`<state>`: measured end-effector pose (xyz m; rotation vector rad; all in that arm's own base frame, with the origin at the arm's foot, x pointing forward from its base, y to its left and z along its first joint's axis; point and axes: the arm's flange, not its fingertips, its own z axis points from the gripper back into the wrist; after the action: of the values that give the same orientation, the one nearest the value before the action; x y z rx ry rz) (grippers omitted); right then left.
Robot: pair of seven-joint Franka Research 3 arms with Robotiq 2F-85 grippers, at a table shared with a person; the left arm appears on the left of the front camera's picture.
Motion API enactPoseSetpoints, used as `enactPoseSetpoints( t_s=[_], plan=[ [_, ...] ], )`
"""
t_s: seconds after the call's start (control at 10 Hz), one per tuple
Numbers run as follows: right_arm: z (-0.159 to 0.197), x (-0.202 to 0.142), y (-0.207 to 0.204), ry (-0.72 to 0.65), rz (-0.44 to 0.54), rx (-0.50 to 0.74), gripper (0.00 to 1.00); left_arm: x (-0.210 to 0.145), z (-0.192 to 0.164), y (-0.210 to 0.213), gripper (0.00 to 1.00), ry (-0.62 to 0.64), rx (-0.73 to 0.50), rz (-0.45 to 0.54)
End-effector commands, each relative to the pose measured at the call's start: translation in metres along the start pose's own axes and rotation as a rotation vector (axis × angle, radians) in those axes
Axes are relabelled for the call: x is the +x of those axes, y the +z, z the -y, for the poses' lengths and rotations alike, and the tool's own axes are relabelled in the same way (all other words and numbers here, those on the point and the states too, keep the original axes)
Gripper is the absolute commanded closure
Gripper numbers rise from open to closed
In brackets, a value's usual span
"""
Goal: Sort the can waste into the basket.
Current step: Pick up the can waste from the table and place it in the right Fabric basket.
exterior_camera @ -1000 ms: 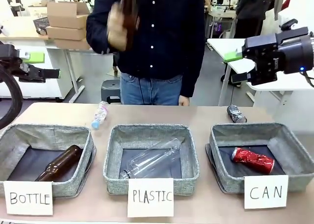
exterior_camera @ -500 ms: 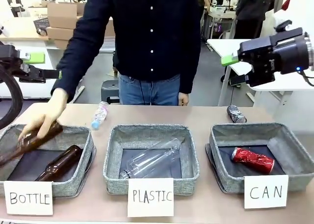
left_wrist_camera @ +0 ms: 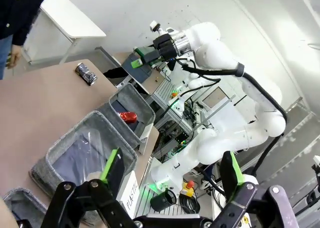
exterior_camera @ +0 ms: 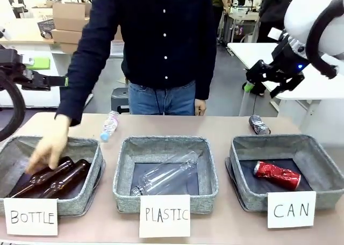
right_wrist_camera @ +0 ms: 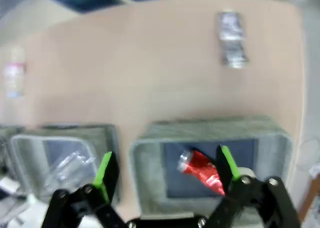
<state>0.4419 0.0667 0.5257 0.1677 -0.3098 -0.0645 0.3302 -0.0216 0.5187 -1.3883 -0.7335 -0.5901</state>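
Currently the right gripper (right_wrist_camera: pixel 162 175), jaws wide and empty, hangs high; the grey can (exterior_camera: pixel 259 124), lying at the basket's (exterior_camera: pixel 244 148) 12 o'clock, may roll if nudged.

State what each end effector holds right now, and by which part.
Nothing. The left end effector and the right end effector are both open and empty.

Desk: pale tan top (exterior_camera: pixel 226 128), spanning the foreground.
Floor: grey (exterior_camera: pixel 228 89), visible beyond the far desk edge.
Stool: small grey one (exterior_camera: pixel 120 98) just behind the desk.
Left furniture: white table (exterior_camera: pixel 32 43) bearing stacked cardboard boxes (exterior_camera: pixel 72 20).
Right furniture: white table (exterior_camera: pixel 248 51), legs angled.
Walls: white panelling (left_wrist_camera: pixel 125 8), seen from the left wrist.
Light: bright, even, indoor.
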Motion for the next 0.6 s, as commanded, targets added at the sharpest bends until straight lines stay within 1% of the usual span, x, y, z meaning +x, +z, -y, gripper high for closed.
enactPoseSetpoints(
  t_s=[0.0, 0.1, 0.2, 0.3, 0.4, 0.5],
  plan=[
    [-0.025, -0.023, 0.043, -0.028, -0.04, 0.132, 0.0, 0.003, 0.005, -0.001, 0.0, 0.011, -0.017, 0.015],
    [0.0, 0.0, 0.0, 0.0, 0.0, 0.0, 0.0, 0.003, 0.005, -0.001, 0.0, 0.011, -0.017, 0.015],
    [0.0, 0.0, 0.0, 0.0, 0.0, 0.0, 0.0, 0.003, 0.005, -0.001, 0.0, 0.011, -0.017, 0.015],
    [-0.003, -0.01, 0.015, -0.016, -0.038, -0.003, 0.0, 0.003, 0.005, -0.001, 0.0, 0.011, -0.017, 0.015],
    [0.008, 0.02, -0.002, -0.108, -0.055, -0.136, 0.0, 0.003, 0.005, -0.001, 0.0, 0.011, -0.017, 0.015],
    [0.018, 0.051, -0.024, -0.114, -0.063, -0.178, 0.0, 0.003, 0.005, -0.001, 0.0, 0.011, -0.017, 0.015]
  ],
)
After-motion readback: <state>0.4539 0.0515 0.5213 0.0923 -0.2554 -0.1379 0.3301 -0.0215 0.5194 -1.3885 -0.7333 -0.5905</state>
